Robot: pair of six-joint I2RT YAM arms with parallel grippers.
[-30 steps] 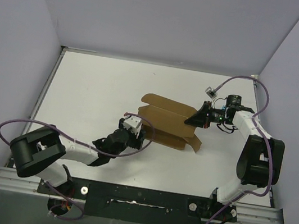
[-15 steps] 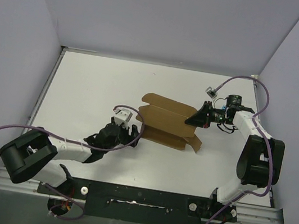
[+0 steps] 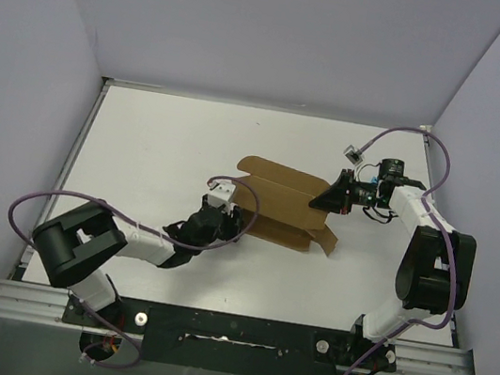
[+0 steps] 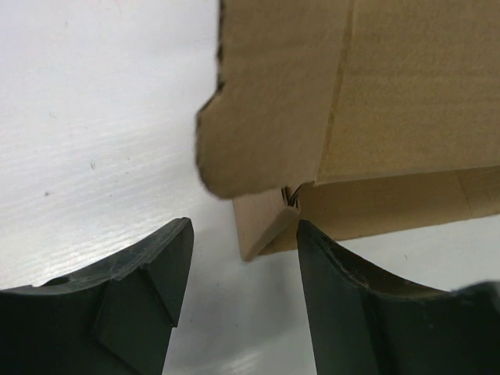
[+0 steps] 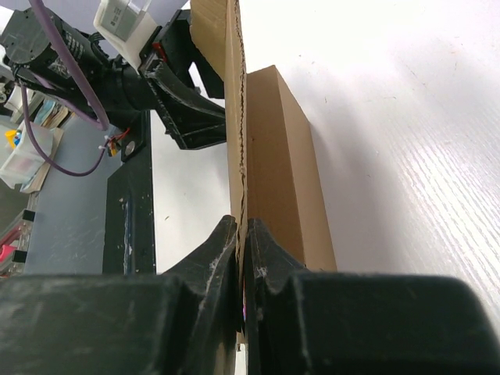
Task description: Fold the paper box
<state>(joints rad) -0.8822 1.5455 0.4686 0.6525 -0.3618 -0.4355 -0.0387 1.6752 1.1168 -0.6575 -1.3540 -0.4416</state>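
The paper box (image 3: 278, 203) is lying centre-right on the tabletop (image 3: 157, 144), with one panel being pinched by the right hand (image 5: 241, 234). The left hand (image 4: 242, 232) is being held spread before the box's lower-left corner. A misaligned closure risks crushing that corner or twisting the box free.

My right gripper (image 5: 241, 233) is clamped on the thin edge of the paper box (image 5: 285, 156), jaws all but meeting. The gripped panel runs edge-on away from me. The left gripper (image 5: 199, 94) sits just beside its far end. White table (image 5: 406, 117) beneath.
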